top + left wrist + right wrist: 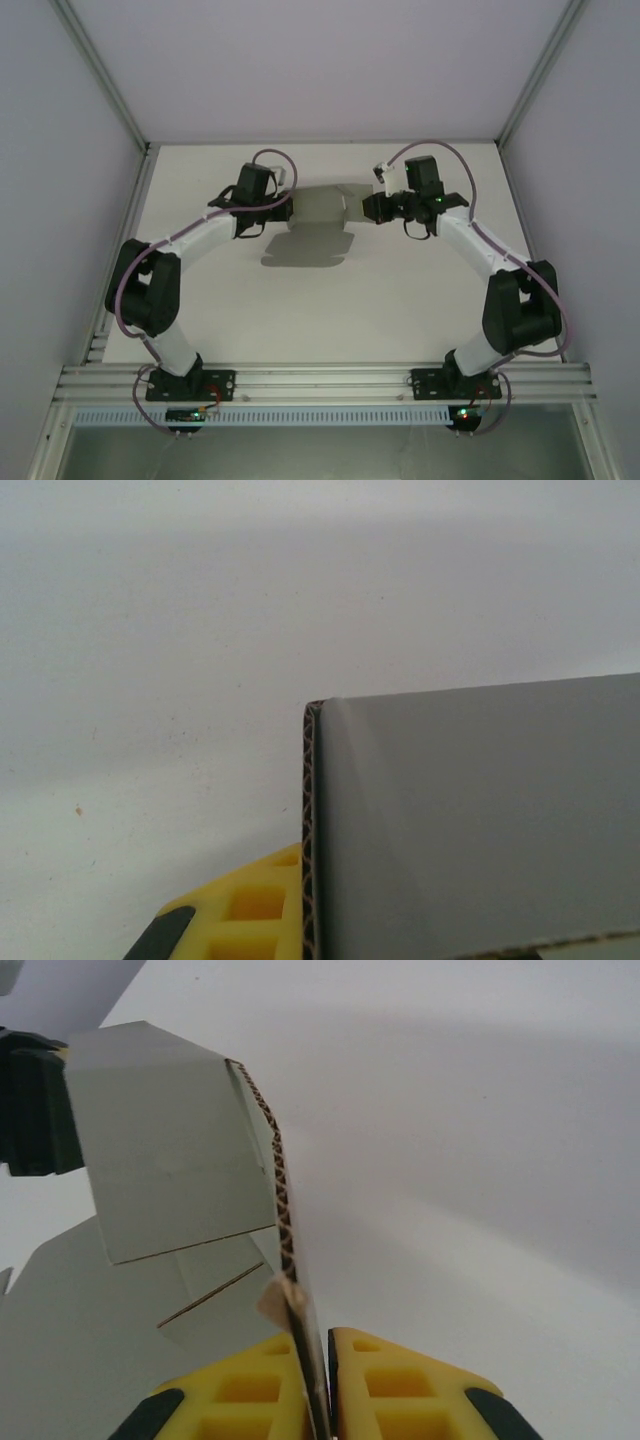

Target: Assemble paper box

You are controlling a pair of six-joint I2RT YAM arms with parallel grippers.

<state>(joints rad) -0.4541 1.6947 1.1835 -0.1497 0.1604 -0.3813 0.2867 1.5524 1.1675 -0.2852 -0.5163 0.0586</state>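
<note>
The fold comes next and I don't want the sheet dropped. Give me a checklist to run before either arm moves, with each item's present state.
1. Right gripper holds the paper box: its jaws pinch the corrugated edge. Ok.
2. Left gripper holds it: one yellow jaw sits beside the edge, the other is hidden behind the cardboard. Cannot tell.
3. Box lifted off the table: its shadow lies apart from it in the top view. Ok.
4. Box fully folded: one panel is bent up, other flaps are spread flat in the right wrist view. Not ok.
</note>
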